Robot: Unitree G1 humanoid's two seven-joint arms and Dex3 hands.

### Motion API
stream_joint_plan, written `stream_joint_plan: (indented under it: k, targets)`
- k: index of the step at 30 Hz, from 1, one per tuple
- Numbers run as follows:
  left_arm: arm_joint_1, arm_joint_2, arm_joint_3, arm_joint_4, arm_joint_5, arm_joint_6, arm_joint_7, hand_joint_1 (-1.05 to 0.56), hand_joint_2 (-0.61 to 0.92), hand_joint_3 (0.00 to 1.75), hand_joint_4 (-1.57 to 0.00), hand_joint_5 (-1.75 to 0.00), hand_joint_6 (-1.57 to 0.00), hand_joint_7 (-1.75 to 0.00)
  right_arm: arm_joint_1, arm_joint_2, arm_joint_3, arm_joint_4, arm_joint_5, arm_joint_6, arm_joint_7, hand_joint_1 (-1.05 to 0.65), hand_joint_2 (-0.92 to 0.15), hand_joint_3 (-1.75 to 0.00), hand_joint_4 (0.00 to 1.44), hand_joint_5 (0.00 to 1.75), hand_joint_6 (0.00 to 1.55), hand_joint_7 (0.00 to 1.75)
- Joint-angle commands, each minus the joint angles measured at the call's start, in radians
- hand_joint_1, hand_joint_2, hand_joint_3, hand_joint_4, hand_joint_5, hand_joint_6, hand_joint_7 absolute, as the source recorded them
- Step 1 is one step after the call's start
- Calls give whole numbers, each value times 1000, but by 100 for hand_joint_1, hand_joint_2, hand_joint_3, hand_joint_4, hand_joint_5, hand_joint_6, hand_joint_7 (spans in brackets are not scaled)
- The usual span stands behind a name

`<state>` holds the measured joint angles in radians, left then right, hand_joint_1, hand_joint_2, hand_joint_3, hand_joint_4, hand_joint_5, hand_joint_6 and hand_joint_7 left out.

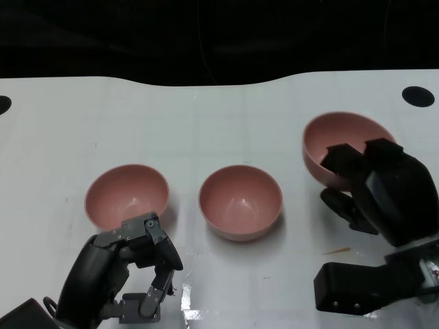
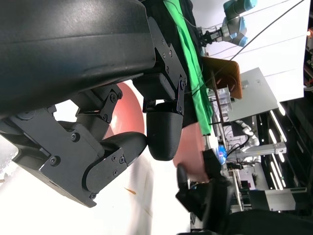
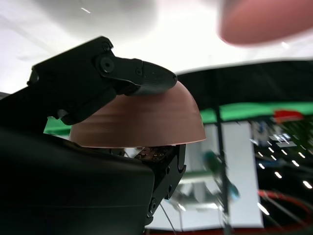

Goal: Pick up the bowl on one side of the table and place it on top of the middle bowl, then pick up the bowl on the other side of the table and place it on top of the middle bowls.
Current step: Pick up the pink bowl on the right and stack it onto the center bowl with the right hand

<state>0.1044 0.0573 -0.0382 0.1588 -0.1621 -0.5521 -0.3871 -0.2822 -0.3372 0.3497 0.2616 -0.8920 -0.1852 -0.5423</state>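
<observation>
Right hand (image 1: 374,188) grips tilted right bowl (image 1: 343,147); left hand (image 1: 130,274) curled, holding nothing.

We see a white table (image 1: 219,116) carrying two upright pink bowls apart: the left bowl (image 1: 127,195) and the middle bowl (image 1: 241,201). A small brown smear (image 1: 336,251) marks its surface.

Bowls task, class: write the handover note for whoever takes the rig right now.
Right hand grips the right bowl, which is tilted; whether it is off the table is unclear.
Left hand holds nothing, fingers curled, just in front of the left bowl.
Middle bowl stands alone, nothing stacked.
Left to do: set the right bowl on the middle one, then stack the left.
</observation>
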Motion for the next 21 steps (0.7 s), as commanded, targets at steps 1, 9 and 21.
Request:
stream_joint_plan:
  k: [1, 9, 21]
  targets:
    - [-4, 13, 7, 15, 10, -21, 3, -22, 39, 130, -85, -169, -77, -148, -23, 8, 3, -46, 46, -55, 34, -13, -29, -128, 99, 175, 78, 170]
    - [-10, 10, 6, 31, 6, -27, 3, -20, 36, 136, -86, -171, -78, -148, -105, 68, 56, 30, 66, -175, 56, -11, -18, -139, 99, 175, 83, 164]
    - [-4, 4, -2, 27, 18, -35, 9, -23, 37, 133, -85, -170, -79, -149, -206, 109, 167, 203, 30, -267, 77, -15, -29, -124, 96, 175, 73, 175]
